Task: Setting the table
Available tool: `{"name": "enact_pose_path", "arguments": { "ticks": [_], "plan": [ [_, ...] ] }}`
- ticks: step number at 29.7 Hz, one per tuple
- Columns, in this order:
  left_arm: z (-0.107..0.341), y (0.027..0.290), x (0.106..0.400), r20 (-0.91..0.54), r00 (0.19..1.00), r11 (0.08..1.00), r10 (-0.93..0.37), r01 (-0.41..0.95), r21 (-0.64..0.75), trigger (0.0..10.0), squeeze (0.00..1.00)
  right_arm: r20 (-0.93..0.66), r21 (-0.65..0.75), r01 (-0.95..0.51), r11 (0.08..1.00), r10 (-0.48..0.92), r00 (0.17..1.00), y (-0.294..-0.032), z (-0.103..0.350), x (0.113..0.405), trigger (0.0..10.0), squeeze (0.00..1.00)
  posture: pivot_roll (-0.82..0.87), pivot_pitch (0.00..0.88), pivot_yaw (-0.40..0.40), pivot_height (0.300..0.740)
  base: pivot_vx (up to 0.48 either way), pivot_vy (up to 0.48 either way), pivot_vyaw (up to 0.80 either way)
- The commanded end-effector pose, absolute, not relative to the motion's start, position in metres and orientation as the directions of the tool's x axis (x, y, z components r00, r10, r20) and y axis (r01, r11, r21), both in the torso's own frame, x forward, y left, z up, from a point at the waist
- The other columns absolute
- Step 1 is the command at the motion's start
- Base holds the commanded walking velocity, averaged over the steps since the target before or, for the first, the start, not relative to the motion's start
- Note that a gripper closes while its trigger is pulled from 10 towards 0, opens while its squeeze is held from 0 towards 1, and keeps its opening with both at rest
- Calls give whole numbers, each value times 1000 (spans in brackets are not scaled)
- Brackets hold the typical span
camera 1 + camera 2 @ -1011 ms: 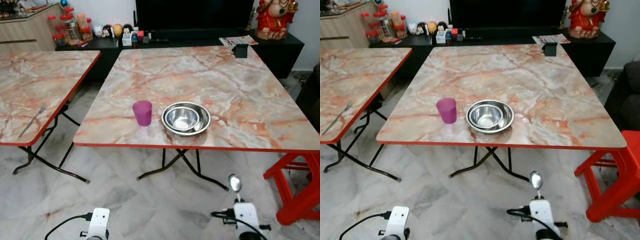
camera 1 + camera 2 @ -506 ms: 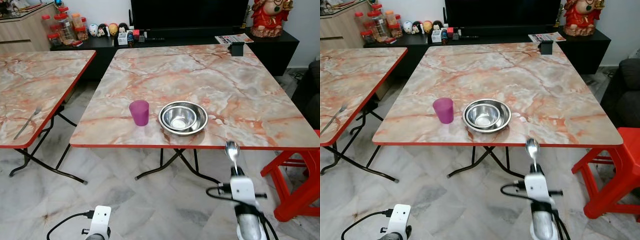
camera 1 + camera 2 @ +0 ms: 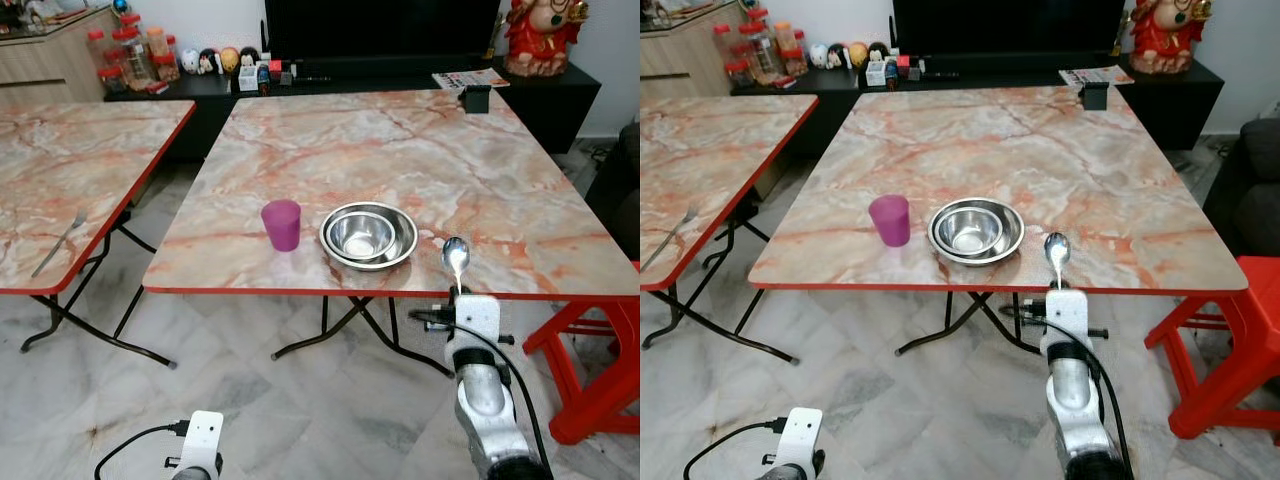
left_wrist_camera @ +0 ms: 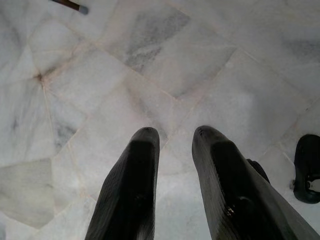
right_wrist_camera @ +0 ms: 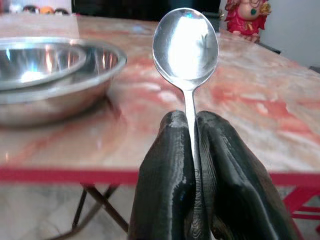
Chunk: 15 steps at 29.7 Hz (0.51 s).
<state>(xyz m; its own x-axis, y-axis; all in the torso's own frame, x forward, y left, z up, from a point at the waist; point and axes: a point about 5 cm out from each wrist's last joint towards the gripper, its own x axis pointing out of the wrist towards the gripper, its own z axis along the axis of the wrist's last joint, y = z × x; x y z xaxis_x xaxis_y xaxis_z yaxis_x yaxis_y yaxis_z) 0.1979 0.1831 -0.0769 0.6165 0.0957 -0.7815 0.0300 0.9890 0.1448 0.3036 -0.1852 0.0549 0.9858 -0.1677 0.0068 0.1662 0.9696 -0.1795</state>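
I have the right tool (image 5: 192, 150) clenched on the spoon (image 3: 456, 255) handle, bowl up at the desk (image 3: 480, 180) edge beside the steel bowl (image 3: 368, 236), ready to lay it there; the left tool (image 4: 172, 170) hangs released.

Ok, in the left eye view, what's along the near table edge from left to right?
Fork on the side table → purple cup → steel bowl → spoon in the right gripper.
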Motion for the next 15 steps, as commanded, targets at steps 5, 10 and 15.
{"name": "enact_pose_path", "arguments": {
  "ticks": [5,10,15],
  "plan": [
    [-73,184,205,-770,629,989,105,16,148,10000,0,-77,-108,171,979,-180,981,-177,63,325,10000,0,-82,0,37,740,0,0,0],
    [-73,185,205,-769,630,989,114,-2,145,10000,0,-69,-41,196,980,-198,978,-176,76,337,10000,0,-76,0,36,740,211,0,0],
    [-74,186,203,-771,626,989,113,0,145,10000,0,-59,-43,224,974,-226,972,-182,86,345,10000,0,-76,0,36,740,312,0,0]
  ]
}}
